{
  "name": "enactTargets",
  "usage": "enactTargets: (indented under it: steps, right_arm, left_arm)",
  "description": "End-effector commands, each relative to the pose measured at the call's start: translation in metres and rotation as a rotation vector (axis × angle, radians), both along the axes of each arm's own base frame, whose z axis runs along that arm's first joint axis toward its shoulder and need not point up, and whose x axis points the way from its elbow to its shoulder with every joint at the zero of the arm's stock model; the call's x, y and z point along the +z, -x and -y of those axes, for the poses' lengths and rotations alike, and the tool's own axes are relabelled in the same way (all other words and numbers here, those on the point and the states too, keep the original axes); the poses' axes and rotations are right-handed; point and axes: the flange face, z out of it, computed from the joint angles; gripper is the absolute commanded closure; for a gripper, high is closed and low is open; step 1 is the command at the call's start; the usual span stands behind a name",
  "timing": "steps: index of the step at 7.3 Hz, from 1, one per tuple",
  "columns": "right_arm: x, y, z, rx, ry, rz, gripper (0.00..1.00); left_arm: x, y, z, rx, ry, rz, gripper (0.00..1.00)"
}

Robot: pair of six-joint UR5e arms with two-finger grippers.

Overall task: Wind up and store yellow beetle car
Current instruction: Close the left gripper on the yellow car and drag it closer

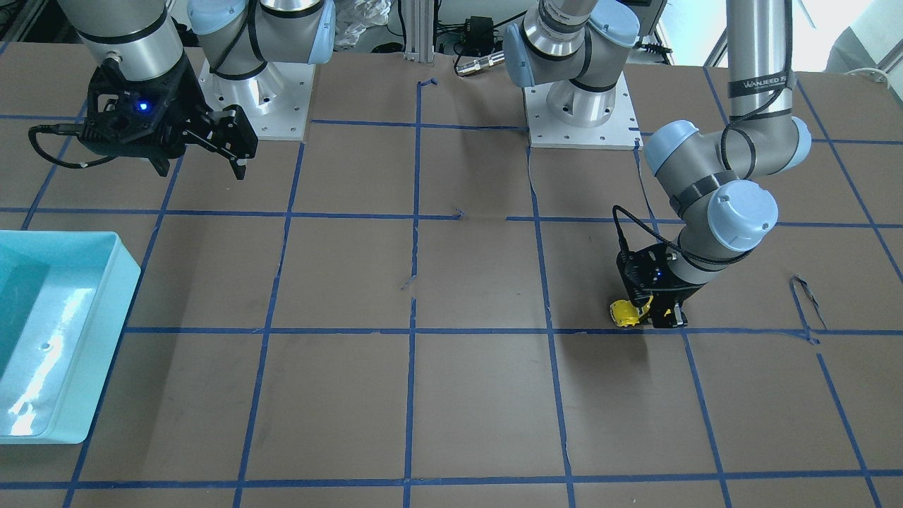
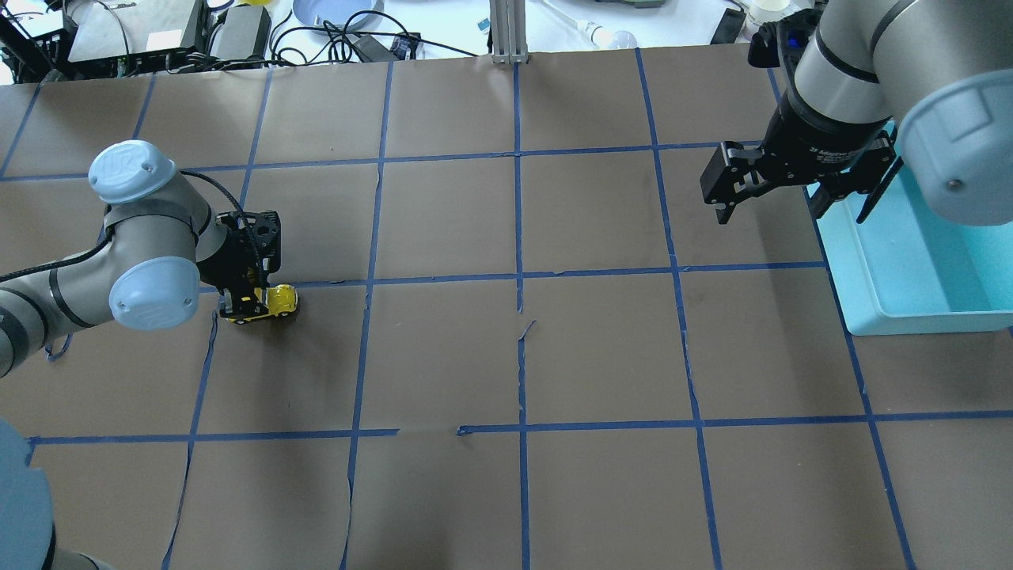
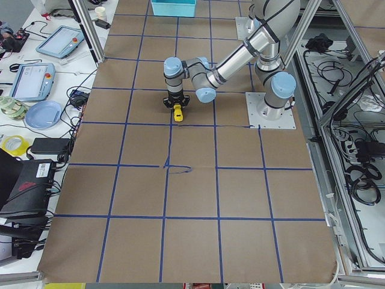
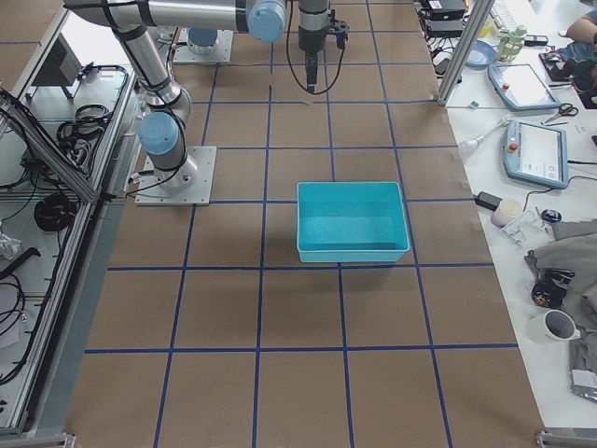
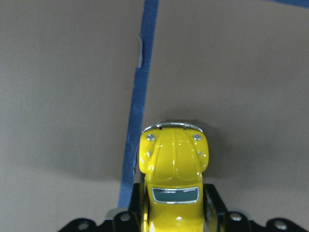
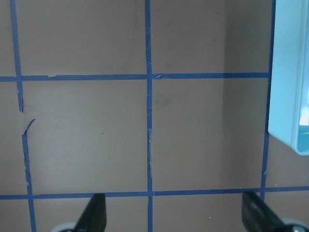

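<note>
The yellow beetle car (image 2: 278, 302) is at the table's left side, beside a blue tape line. My left gripper (image 2: 247, 304) is shut on its rear half and holds it low at the table surface. The left wrist view shows the car's hood and windshield (image 5: 174, 162) pointing away, with a black finger on each side. The car also shows in the front-facing view (image 1: 623, 312). My right gripper (image 2: 769, 207) is open and empty, held high next to the teal bin (image 2: 910, 321). Its two fingertips (image 6: 94, 213) stand wide apart over bare table.
The teal bin (image 1: 106, 310) stands on the robot's right side; its corner shows in the right wrist view (image 6: 289, 96). Brown paper with a blue tape grid (image 2: 518, 277) covers the table. Cables and devices lie beyond the far edge (image 2: 237, 32).
</note>
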Motion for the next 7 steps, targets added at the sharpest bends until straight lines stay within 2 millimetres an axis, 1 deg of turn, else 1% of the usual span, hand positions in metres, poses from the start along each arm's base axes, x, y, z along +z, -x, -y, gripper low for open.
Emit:
enactTargets:
  steps: [1, 2, 3, 5, 6, 7]
  right_arm:
    - [0.0, 0.0, 0.0, -0.002, -0.001, -0.001, 0.0]
    - [0.0, 0.0, 0.0, -0.002, 0.001, -0.001, 0.0]
    - [0.0, 0.0, 0.0, 0.0, -0.001, -0.001, 0.0]
    - [0.001, 0.0, -0.001, 0.0, 0.002, -0.001, 0.0]
    - [-0.001, 0.0, 0.0, 0.001, -0.003, -0.003, 0.0]
    - [0.0, 0.0, 0.0, 0.001, -0.001, -0.003, 0.0]
  left_arm:
    - [0.0, -0.023, -0.002, -0.019, -0.001, 0.0, 0.51]
    - [0.0, -0.031, -0.003, -0.009, 0.001, 0.001, 0.51]
    - [0.001, -0.033, -0.003, -0.053, 0.011, 0.01, 0.5]
    - [0.001, -0.036, -0.003, -0.07, 0.017, 0.012, 0.49]
    - [0.001, -0.037, -0.003, -0.067, 0.018, 0.011, 0.37]
    - [0.001, -0.037, -0.003, -0.059, 0.018, 0.013, 0.13]
